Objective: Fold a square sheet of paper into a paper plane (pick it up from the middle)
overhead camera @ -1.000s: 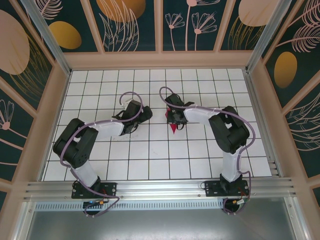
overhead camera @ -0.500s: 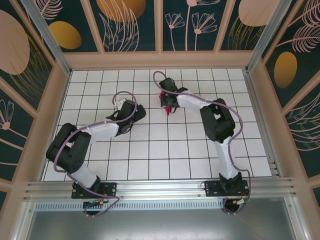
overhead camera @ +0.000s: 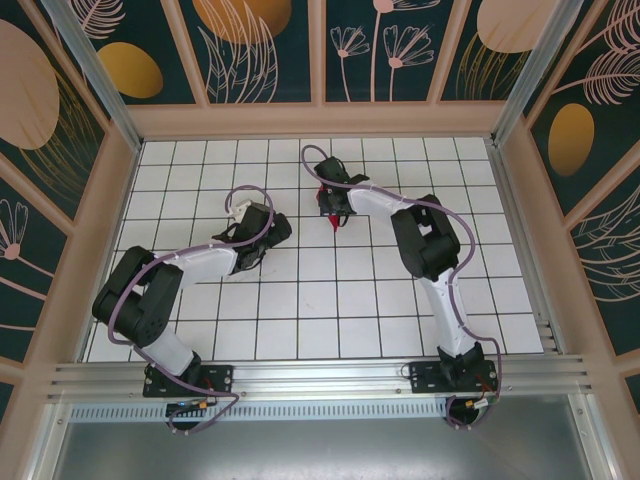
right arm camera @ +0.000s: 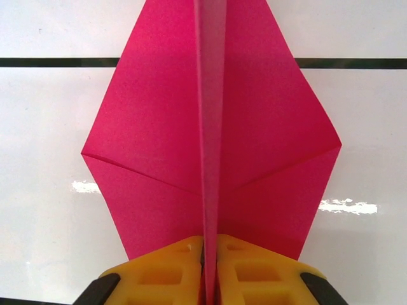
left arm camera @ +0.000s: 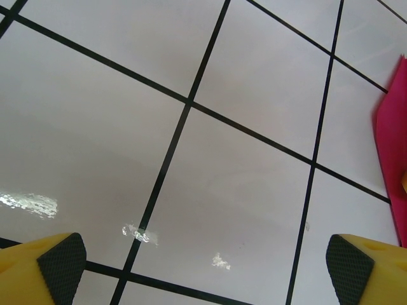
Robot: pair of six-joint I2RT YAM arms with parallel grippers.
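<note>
The square sheet of paper is folded into a magenta-pink paper plane with a raised centre crease and two wings spread flat over the white tiles. My right gripper is shut on that centre ridge, yellow fingers pressed to both sides of it. From above, the right gripper sits at the table's far middle, with bits of the pink plane showing beneath it. My left gripper waits to the left, open, nothing between its pads; the plane's edge shows at its right.
The white grid-tiled table is fenced by wooden walls at the back and sides. An aluminium rail runs along the near edge by the arm bases.
My right gripper has carried the plane up and to the left, toward the far middle of the table. The left arm has stretched slightly leftward, its gripper staying open.
</note>
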